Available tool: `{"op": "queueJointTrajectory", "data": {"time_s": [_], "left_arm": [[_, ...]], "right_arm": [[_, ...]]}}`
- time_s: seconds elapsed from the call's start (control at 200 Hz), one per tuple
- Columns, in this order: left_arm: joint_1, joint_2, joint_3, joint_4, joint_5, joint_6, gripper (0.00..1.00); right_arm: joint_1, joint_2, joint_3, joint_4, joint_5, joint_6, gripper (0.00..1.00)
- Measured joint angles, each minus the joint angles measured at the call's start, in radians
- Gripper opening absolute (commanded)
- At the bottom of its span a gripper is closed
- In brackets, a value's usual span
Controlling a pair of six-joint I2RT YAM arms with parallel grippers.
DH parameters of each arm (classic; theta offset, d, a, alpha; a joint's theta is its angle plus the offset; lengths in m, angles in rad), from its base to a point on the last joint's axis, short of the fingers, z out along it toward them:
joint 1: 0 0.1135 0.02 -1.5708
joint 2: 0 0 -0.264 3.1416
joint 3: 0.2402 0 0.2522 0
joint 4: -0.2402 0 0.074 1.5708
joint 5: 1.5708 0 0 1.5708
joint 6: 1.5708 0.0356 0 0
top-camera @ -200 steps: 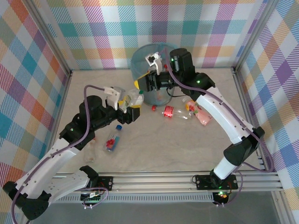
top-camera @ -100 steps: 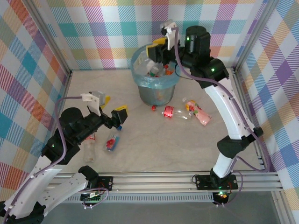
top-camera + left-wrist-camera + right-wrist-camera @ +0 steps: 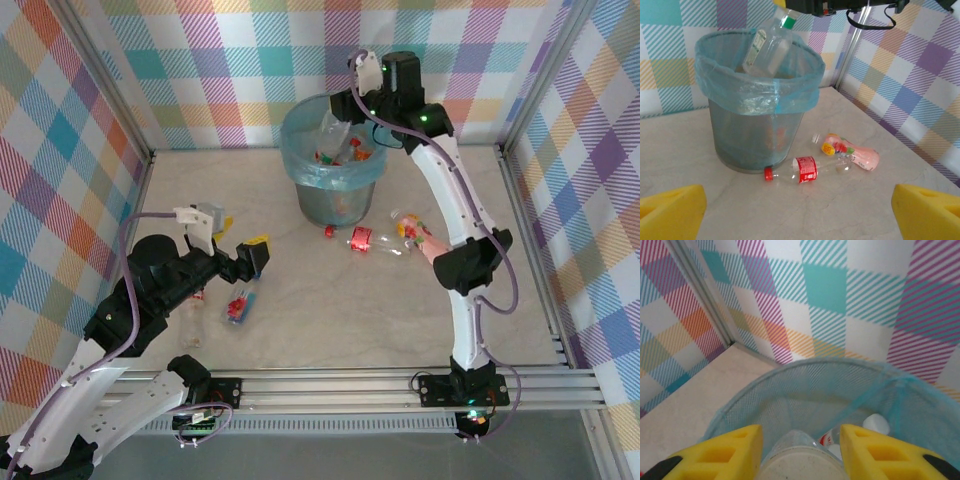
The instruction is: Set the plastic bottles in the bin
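My bin point(image 3: 300, 172) at twelve o'clock holds several bottles point(image 3: 345, 152), my right gripper point(image 3: 800, 442) grips a clear bottle point(image 3: 767, 50) above it, my left gripper point(image 3: 235, 232) gapes empty, and perhaps four remain on the table.

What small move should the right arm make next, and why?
Probably open the right gripper. It holds the clear green-capped plastic bottle tilted over the mouth of the round grey, blue-lined bin. The bottle's lower end is already below the rim, so it should fall inside.
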Motion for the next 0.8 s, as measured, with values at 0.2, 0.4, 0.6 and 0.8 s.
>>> {"op": "queueJointTrajectory", "data": {"time_s": [0.2, 0.4, 0.6, 0.8], "left_arm": [[0.0, 0.0, -0.003, 0.002, -0.013, -0.003, 0.95], [0.0, 0.0, -0.019, 0.003, -0.026, -0.003, 0.95], [0.0, 0.002, -0.03, 0.003, -0.033, -0.003, 0.95], [0.0, 0.009, -0.04, 0.003, -0.04, -0.003, 0.95]], "right_arm": [[0.003, 0.076, 0.0, -0.001, -0.113, 0.002, 0.29], [0.004, 0.164, -0.006, -0.012, -0.176, -0.02, 0.31], [0.006, 0.235, -0.01, -0.038, -0.196, -0.05, 0.37], [0.004, 0.265, -0.01, -0.032, -0.214, -0.079, 0.47]]}}
